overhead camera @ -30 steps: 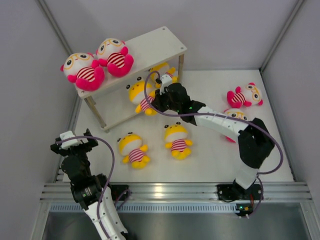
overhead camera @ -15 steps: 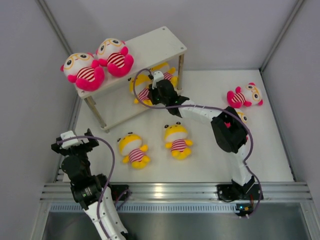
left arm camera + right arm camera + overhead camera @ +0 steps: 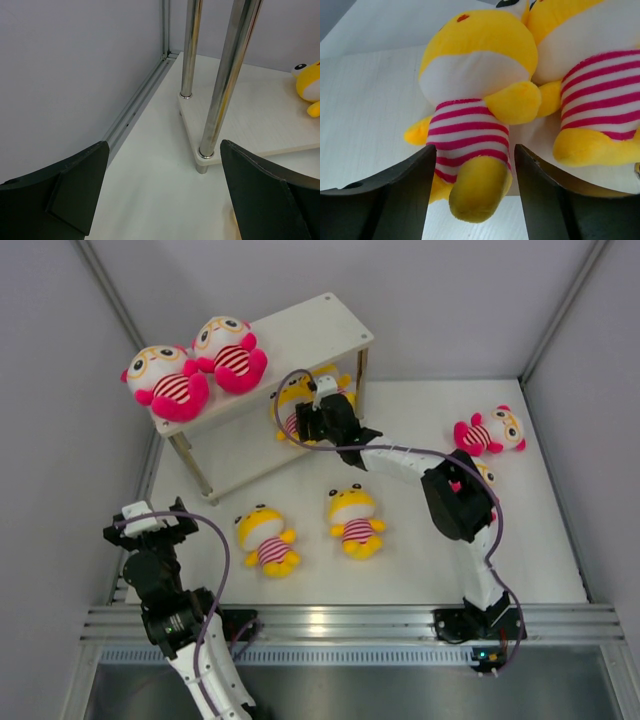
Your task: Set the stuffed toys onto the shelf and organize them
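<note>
Yellow toy (image 3: 470, 100) at the right gripper: on the lower board of the shelf (image 3: 310, 325), about mid-length, its side pressed against a second yellow toy (image 3: 590, 75) that sits toward the board's right end.
Right gripper (image 3: 472, 170): fingers opening around that yellow toy, one on each side of its striped belly and legs. The arm reaches in from the front, under the top board's edge.
Top board: left pink toy (image 3: 168, 382) and its pink neighbour (image 3: 232, 352) touch at the left end. The right half is bare to the edge.
Lower board: the left stretch is bare up to the metal legs (image 3: 225, 85) at that end.
Table (image 3: 420, 570): front-left yellow toy (image 3: 265, 535) and front-middle yellow toy (image 3: 354, 520) lie apart, in front of the shelf. Far-right pink toy (image 3: 488, 430) lies near the right wall. Another pink toy (image 3: 478, 472) is mostly hidden behind the right arm's elbow.
Left gripper (image 3: 165, 190): fingers spread wide, holding nothing. It is raised well above the table near the left wall, facing the shelf's left end, with bare table between.
</note>
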Available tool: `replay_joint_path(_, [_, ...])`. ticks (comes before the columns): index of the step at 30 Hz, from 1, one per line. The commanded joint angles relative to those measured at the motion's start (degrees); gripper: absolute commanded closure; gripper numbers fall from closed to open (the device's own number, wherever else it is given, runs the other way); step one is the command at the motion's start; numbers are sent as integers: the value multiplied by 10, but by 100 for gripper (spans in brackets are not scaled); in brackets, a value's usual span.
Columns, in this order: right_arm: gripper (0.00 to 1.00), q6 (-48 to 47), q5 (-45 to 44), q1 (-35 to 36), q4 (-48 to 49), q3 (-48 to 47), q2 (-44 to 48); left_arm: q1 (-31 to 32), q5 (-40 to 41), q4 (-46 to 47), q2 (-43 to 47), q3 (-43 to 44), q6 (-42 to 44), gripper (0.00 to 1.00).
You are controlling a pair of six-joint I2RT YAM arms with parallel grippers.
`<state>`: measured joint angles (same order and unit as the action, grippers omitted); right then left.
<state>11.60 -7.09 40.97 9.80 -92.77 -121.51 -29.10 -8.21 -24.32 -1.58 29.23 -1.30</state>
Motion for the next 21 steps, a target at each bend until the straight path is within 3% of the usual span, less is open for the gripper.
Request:
replay_joint_path(1, [35, -11, 1, -3, 62, 2, 34, 0, -14, 23, 6, -7, 8, 1])
replay_joint_path(6, [21, -25, -4, 1, 93, 84, 128, -1, -16, 23, 5, -8, 8, 1])
replay_joint_path(11, [19, -56, -25, 34, 51, 201, 281, -1, -14, 26, 6, -11, 8, 1])
replay_joint_path(17, [19, -25, 220, 89, -83, 310, 370, -2, -43, 26, 4, -3, 23, 1])
replay_joint_path(21, [14, -27, 268, 164, -95, 369, 374, -1, -114, 7, -39, 63, 40, 3])
